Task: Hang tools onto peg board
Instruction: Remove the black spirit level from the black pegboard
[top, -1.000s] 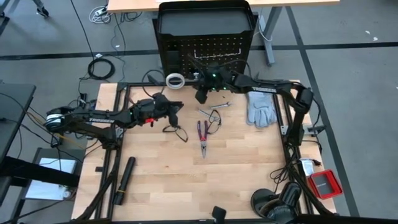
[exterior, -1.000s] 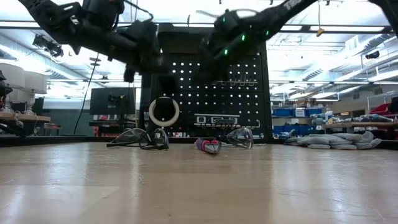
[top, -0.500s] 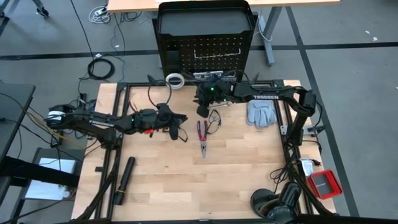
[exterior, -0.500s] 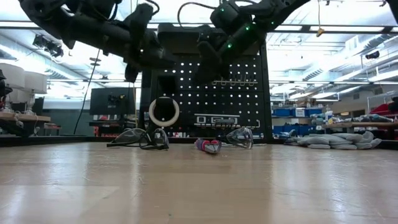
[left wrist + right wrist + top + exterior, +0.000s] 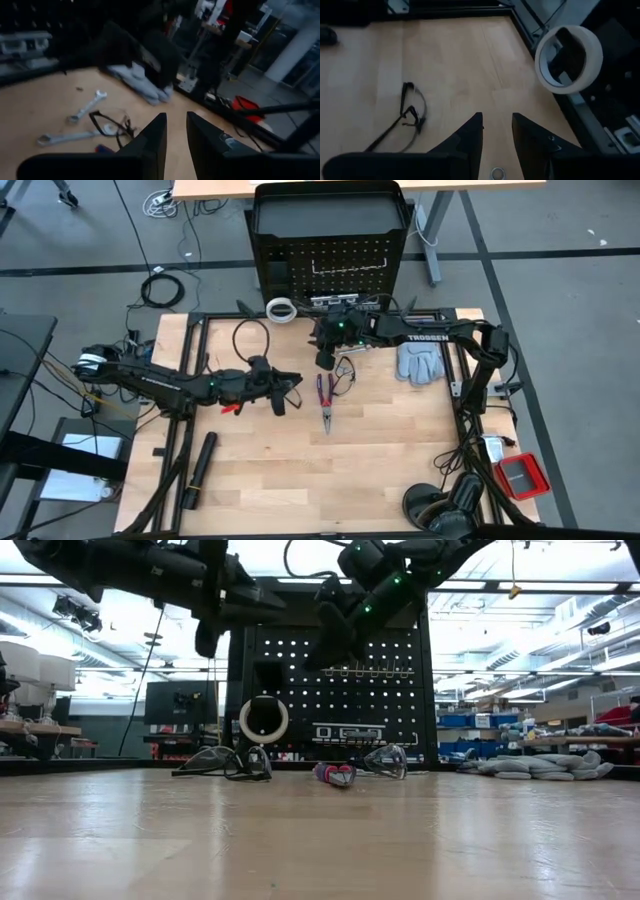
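Observation:
The peg board stands upright past the table's far edge. The white tape ring hangs on its face, and the black strip with white squares sits lower on the board. The pliers lie flat mid-table. One pair of glasses and the silver wrench lie beside them. The second pair of glasses lies below my left gripper, which hovers open left of the pliers. My right gripper hovers open above the table near the wrench.
Grey gloves lie on the table's right part. A long black cylinder lies at the near left corner. A second wrench shows in the left wrist view. The near half of the table is bare wood.
My left gripper has moved toward the table's near edge, ending over the left glasses as its arm stretched out. My right gripper has come away from the peg board toward the near edge and then held still. No tool has moved.

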`<state>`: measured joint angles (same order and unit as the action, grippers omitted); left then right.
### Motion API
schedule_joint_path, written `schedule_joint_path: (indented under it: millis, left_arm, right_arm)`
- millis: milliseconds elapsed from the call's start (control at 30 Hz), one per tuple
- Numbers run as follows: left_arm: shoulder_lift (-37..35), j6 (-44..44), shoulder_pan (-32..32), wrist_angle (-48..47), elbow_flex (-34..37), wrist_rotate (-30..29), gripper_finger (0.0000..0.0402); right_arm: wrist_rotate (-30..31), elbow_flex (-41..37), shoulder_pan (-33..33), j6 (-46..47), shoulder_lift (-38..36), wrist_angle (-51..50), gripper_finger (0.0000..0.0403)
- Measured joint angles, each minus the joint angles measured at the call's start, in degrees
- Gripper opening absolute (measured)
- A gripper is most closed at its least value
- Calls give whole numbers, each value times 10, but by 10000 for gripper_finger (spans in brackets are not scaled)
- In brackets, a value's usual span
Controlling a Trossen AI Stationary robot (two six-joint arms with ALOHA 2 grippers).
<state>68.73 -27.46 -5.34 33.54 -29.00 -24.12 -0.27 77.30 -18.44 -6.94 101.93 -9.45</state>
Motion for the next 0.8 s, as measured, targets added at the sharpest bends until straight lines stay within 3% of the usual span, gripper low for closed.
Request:
schedule_joint_path:
  millis: [200, 433, 600, 800]
  left_arm:
    - [0, -26, -9, -20, 0, 52, 78]
    - [0, 30, -49, -3, 0, -46, 78]
    - [-1, 85, -41, -11, 0, -41, 78]
    - [-1, 130, -9, -21, 3, 5, 78]
  right_arm:
    - [-3, 0, 2, 26, 1, -3, 110]
    - [14, -12, 1, 35, 2, 22, 98]
    - [-24, -41, -29, -14, 2, 93, 94]
    - [-25, -91, -65, -69, 2, 121, 103]
